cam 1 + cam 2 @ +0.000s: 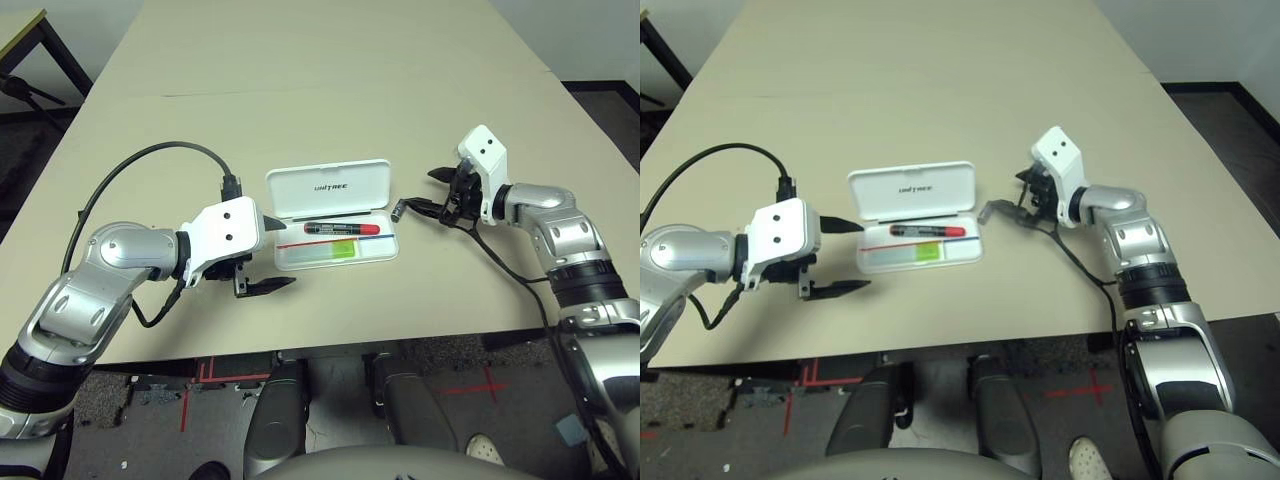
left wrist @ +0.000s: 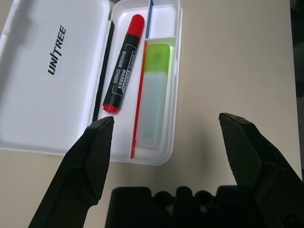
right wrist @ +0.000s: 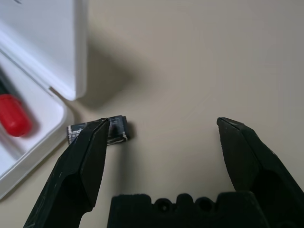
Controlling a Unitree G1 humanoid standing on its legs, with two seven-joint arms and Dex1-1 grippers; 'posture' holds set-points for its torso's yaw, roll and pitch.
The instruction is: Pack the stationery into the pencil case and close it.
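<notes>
The white pencil case (image 1: 327,187) lies open in the middle of the table, its lid with dark lettering tilted back, raised off the table. In its tray lie the black marker with red cap (image 2: 121,71), the pale highlighter with lime-green cap (image 2: 154,95) and a thin red-and-blue pencil (image 2: 139,107). A tiny dark grey stubby piece (image 3: 118,129) rests on the table just right of the case. My left gripper (image 1: 283,253) is open at the tray's left end, holding nothing. My right gripper (image 3: 162,124) is open over the small piece, one fingertip (image 3: 97,133) right beside it.
The beige table (image 1: 330,90) stretches far behind the case with a seam across it. A black cable (image 1: 150,160) loops from my left wrist over the table. The table's front edge runs close below both grippers.
</notes>
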